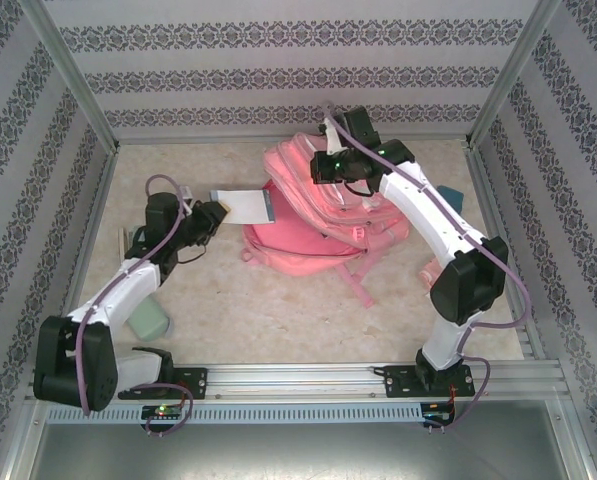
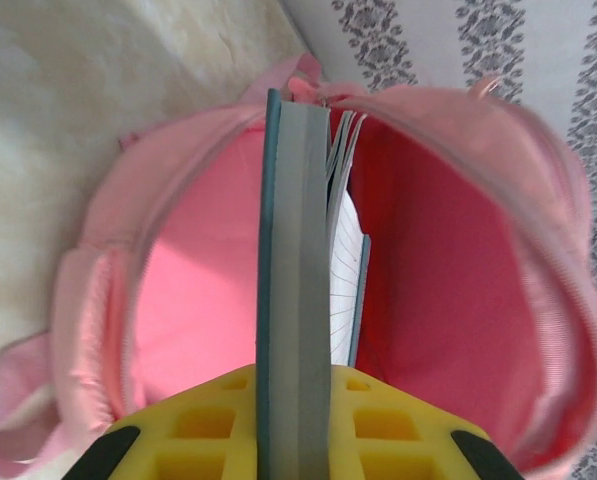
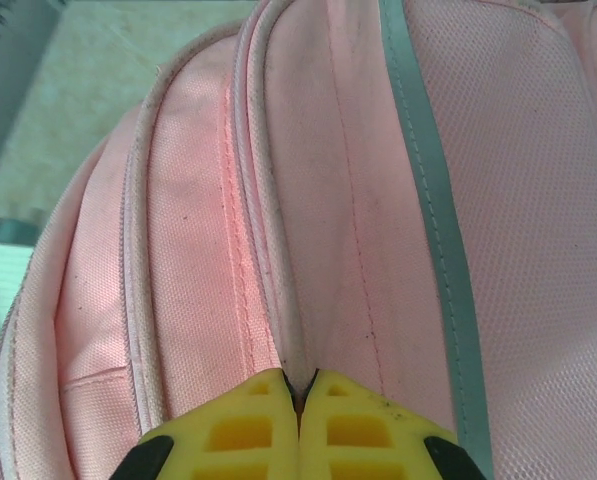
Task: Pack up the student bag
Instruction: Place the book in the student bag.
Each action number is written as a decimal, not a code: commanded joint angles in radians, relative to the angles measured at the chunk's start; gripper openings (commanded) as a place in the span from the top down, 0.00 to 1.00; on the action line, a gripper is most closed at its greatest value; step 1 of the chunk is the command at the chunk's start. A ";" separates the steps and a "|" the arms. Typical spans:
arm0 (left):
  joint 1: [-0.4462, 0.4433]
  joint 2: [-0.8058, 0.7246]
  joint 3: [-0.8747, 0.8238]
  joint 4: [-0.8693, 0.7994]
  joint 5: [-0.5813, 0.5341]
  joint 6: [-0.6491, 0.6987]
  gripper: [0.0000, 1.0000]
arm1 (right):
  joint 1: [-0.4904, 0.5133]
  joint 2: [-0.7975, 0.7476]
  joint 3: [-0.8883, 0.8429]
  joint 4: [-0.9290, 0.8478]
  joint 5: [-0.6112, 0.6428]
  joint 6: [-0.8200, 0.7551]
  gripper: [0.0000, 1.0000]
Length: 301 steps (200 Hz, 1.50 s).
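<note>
At student bag [image 2: 448, 300] mouth, L wrist: notebook [image 2: 296, 300] pages fanned.

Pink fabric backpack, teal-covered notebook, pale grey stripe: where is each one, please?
pink fabric backpack [image 1: 298, 240], top external view, its darker near part.
teal-covered notebook [image 2: 300, 250], left wrist view, its grey page edges.
pale grey stripe [image 3: 425, 200], right wrist view, mid-length.

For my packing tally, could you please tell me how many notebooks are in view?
1. The notebook is clamped edge-on in the left tool, pointed into the open mouth of the student bag. More could be hidden inside the bag or beneath it.
</note>
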 commanded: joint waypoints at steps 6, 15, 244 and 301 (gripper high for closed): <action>-0.080 0.066 0.029 0.180 -0.072 -0.039 1.00 | -0.016 -0.047 0.059 0.131 -0.169 0.161 1.00; -0.108 0.096 0.045 0.206 -0.097 -0.051 1.00 | -0.018 -0.040 0.073 0.131 -0.185 0.177 1.00; -0.432 0.616 0.532 -0.075 -0.414 -0.080 0.01 | -0.046 -0.050 -0.001 0.240 -0.249 0.277 1.00; -0.399 0.424 0.453 -0.325 -0.489 -0.025 0.00 | -0.053 -0.051 -0.059 0.243 -0.225 0.246 1.00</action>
